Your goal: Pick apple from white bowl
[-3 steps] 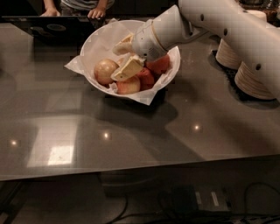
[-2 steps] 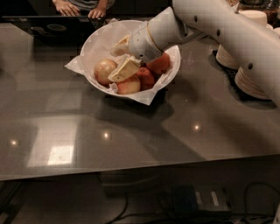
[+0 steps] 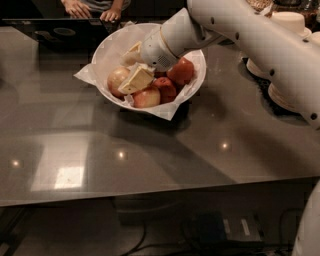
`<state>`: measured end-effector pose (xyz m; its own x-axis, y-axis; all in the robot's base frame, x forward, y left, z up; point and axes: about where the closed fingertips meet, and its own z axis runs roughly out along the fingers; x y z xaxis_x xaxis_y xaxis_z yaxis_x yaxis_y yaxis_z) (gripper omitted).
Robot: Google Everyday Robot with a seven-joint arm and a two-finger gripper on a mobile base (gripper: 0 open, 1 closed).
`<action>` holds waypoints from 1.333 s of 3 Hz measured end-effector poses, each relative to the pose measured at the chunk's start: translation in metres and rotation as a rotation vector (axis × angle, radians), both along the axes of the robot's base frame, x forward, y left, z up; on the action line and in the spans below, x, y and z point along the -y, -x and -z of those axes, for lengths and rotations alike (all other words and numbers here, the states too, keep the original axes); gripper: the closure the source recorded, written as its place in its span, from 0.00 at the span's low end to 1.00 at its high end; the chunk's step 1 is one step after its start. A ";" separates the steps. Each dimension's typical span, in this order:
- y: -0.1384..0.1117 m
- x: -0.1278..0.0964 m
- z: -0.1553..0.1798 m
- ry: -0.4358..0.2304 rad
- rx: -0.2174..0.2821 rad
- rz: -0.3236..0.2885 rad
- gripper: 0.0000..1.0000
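Note:
The white bowl (image 3: 195,55), lined with crumpled white paper, stands at the back middle of the dark table. The yellowish-tan apple (image 3: 117,80) lies at the bowl's left side. Two deep-red apples (image 3: 181,71) and a smaller pink-yellow apple (image 3: 146,97) lie to its right. My gripper (image 3: 132,66) reaches down into the bowl from the right on the white arm. It is open, with one beige finger (image 3: 136,80) right beside the tan apple and the other above it near the paper. It holds nothing.
Stacked beige paper plates (image 3: 282,92) and cups (image 3: 290,21) stand at the right behind the arm. A dark laptop (image 3: 60,32) and a person's hands (image 3: 90,9) are at the back left. The table's front edge (image 3: 150,192) runs across the lower frame.
The gripper has shifted a little to the left inside the bowl, toward the tan apple. The bowl and apples have not moved.

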<state>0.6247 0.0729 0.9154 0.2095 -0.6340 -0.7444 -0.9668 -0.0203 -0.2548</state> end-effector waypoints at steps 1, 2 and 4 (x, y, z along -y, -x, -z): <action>-0.001 -0.005 0.003 0.004 -0.016 -0.008 0.43; -0.002 -0.011 0.010 0.010 -0.039 -0.018 0.45; -0.004 -0.017 0.027 0.031 -0.090 -0.030 0.58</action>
<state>0.6292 0.0897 0.8883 0.1613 -0.6513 -0.7415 -0.9847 -0.0557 -0.1653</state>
